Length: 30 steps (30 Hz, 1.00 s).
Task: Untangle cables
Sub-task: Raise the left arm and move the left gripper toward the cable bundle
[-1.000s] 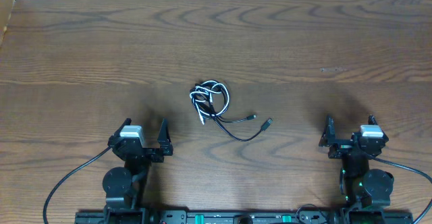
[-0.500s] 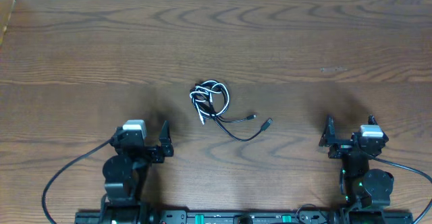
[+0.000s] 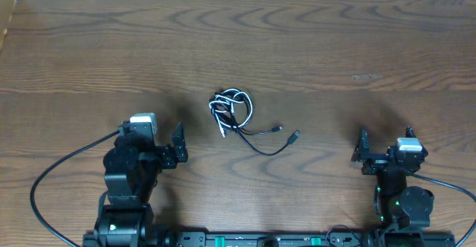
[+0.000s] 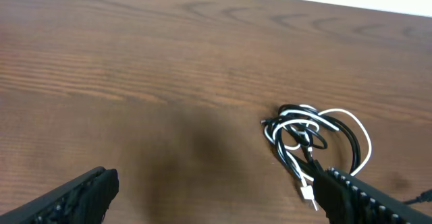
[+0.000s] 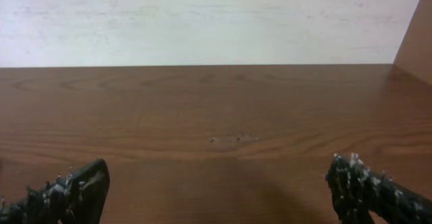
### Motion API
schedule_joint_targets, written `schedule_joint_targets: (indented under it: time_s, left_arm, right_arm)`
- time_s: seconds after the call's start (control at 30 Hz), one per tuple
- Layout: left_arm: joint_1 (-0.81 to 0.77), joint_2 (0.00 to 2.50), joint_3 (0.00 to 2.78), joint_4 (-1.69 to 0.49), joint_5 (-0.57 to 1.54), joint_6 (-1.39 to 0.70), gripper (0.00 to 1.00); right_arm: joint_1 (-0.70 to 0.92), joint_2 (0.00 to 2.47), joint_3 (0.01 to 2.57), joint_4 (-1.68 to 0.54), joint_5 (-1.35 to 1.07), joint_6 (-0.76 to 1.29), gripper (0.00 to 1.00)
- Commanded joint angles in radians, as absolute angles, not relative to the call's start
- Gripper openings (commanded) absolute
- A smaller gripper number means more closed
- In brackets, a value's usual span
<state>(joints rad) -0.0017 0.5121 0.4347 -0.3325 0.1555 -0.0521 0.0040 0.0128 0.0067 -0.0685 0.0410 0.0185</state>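
The cables (image 3: 236, 111) lie tangled in the middle of the wooden table, one white and the others black, with black tails and small plugs trailing right to about (image 3: 295, 135). In the left wrist view the knot (image 4: 316, 137) sits ahead and to the right, its white plug next to the right finger. My left gripper (image 3: 156, 147) is open and empty, near-left of the tangle. My right gripper (image 3: 384, 150) is open and empty at the near right, far from the cables. The right wrist view shows only bare table between its fingers (image 5: 219, 187).
The wooden table (image 3: 357, 46) ends at a white strip along the far side. A raised wooden edge (image 5: 415, 35) stands at the right in the right wrist view. Thick black arm cables (image 3: 52, 184) loop at the near left.
My left arm has lifted and turned a little left and forward, bringing the tangle into its wrist view. The right arm and the cables have not moved.
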Motion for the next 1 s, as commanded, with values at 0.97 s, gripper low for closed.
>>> schedule_joint_targets:
  time_s: [0.97]
  left_arm:
    - [0.002, 0.763, 0.732, -0.640, 0.112, 0.003, 0.98]
  right_arm:
    - [0.001, 0.011, 0.005, -0.072, 0.046, 0.033, 0.99]
